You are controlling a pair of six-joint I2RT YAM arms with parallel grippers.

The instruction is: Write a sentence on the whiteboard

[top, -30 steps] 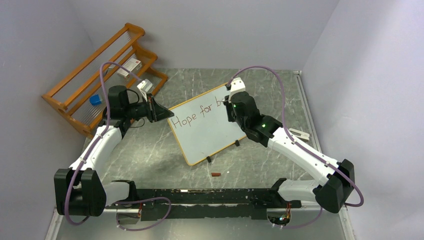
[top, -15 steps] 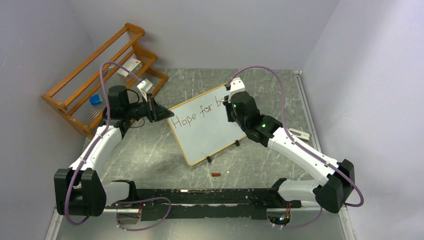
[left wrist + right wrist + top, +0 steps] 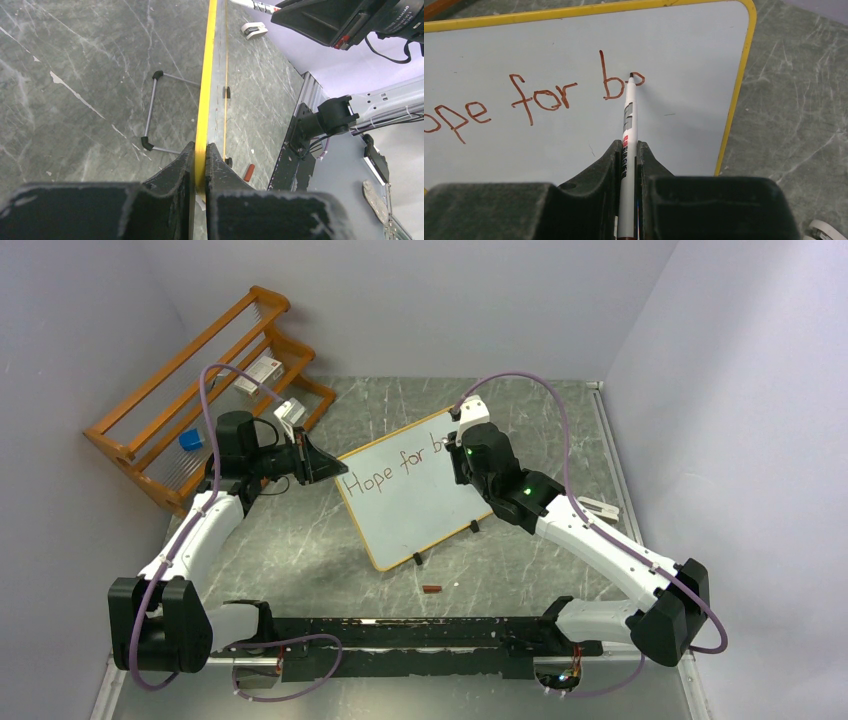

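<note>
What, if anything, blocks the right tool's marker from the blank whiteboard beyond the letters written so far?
Nothing visible. The right tool holds the marker with its tip at the whiteboard beside the "b"; bare surface runs on to the yellow rim.

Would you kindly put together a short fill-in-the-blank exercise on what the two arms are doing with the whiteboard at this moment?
1. The left gripper is shut on the yellow rim of the ____.
2. The right gripper is shut on a ____, whose tip sits at the stroke right after the "b".
3. The first word of the sentence reads "____".

Missing words: whiteboard; marker; Hope.
</note>
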